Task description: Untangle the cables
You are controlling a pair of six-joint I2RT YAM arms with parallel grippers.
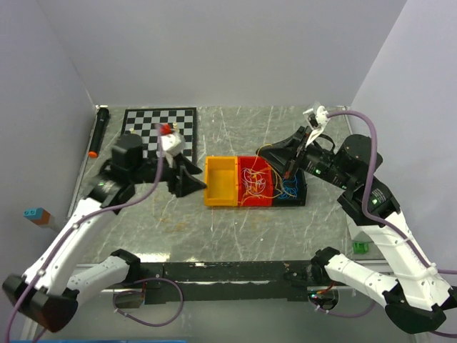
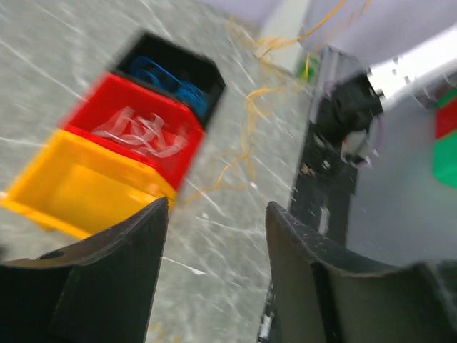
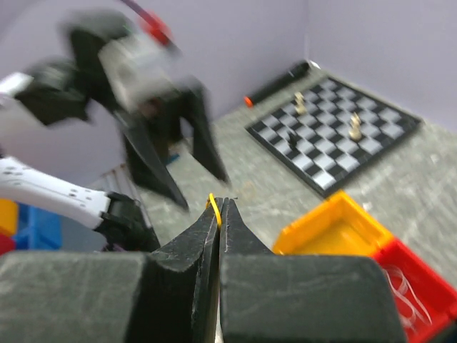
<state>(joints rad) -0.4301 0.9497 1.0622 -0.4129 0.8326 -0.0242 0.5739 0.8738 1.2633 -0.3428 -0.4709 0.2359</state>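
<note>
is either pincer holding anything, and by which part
The right pincer is shut on a thin yellow cable, pinched at its very tips; where along the strand cannot be told. The left pincer is open and empty.

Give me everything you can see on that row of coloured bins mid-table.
The bin row is three small open-topped boxes, plastic by the look, side by side and flat on the table. The yellow bin, on the left, looks empty; the red bin in the middle holds white strands; the black bin on the right holds blue strands. Thin yellow strands trail across the red one. The right gripper hangs above the black end.
</note>
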